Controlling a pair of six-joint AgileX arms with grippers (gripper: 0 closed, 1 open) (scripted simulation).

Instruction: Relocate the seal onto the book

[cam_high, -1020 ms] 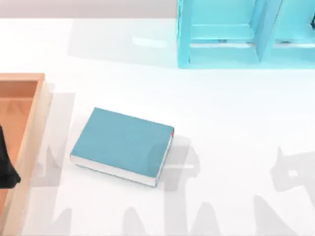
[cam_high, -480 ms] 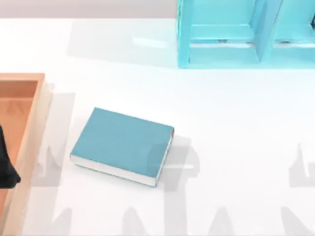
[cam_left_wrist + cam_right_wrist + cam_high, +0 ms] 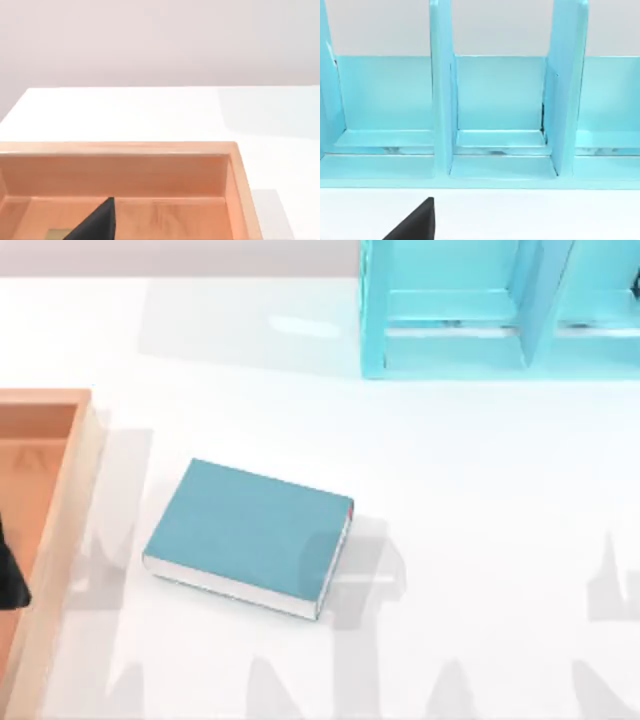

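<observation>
Left gripper (image 3: 8,580) over tray (image 3: 60,490), finger state unclear; possibly the seal (image 3: 59,233) inside. Book (image 3: 250,535) bare on table (image 3: 450,490).

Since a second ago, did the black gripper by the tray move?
Yes. The left gripper slid toward the top view's left edge, showing less over the wooden tray.

What you see of the left arm (image 3: 10,575) from above is a matte black shape with an angular lower end, plain and unmarked (no cables, screws or lettering that you can make out). In the left wrist view, the left gripper's finger (image 3: 95,224) appears as a flat black wedge with a straight vertical edge and a slanted one. The right wrist view gives you the same black wedge for the right gripper's finger (image 3: 415,222), equally bare.
</observation>
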